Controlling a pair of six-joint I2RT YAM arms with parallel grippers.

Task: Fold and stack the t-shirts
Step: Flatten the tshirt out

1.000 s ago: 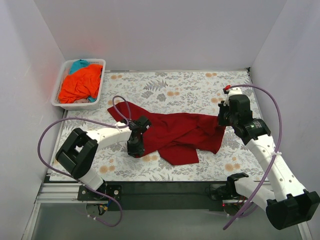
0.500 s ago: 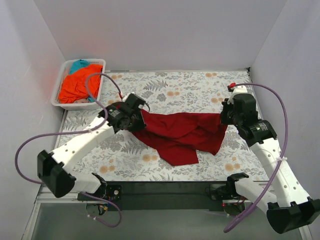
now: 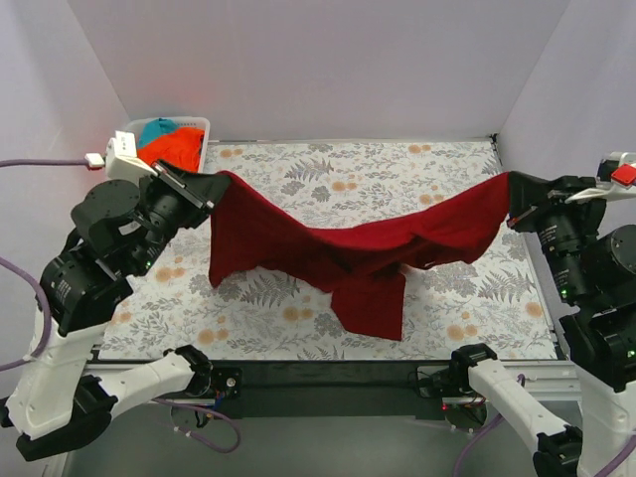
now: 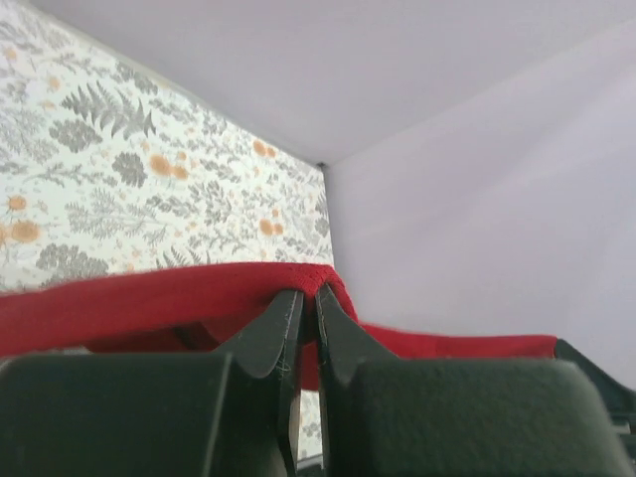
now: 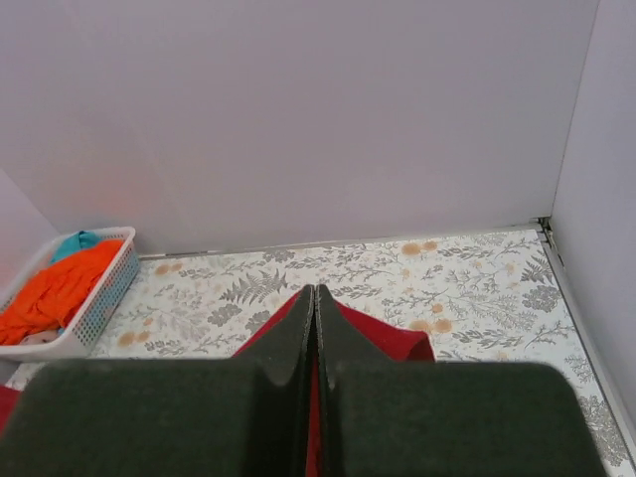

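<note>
The dark red t-shirt [image 3: 348, 253] hangs stretched in the air between my two grippers, sagging in the middle with a flap dangling toward the table's front. My left gripper [image 3: 211, 189] is shut on its left edge, high up near the basket; the hem wraps over the fingertips in the left wrist view [image 4: 248, 288]. My right gripper [image 3: 512, 194] is shut on its right edge at the table's right side; red cloth shows beside its fingers [image 5: 407, 343]. The orange t-shirt [image 3: 174, 144] and the teal t-shirt [image 3: 157, 127] lie in the basket.
The white slotted basket [image 3: 204, 127] stands at the back left corner, also seen in the right wrist view [image 5: 99, 298]. The floral tablecloth [image 3: 348, 169] covers the table. White walls close in the back and both sides.
Both arms have lifted and pulled apart, raising the red shirt off the table and stretching it. The left gripper went from the shirt's near left to up by the basket.
</note>
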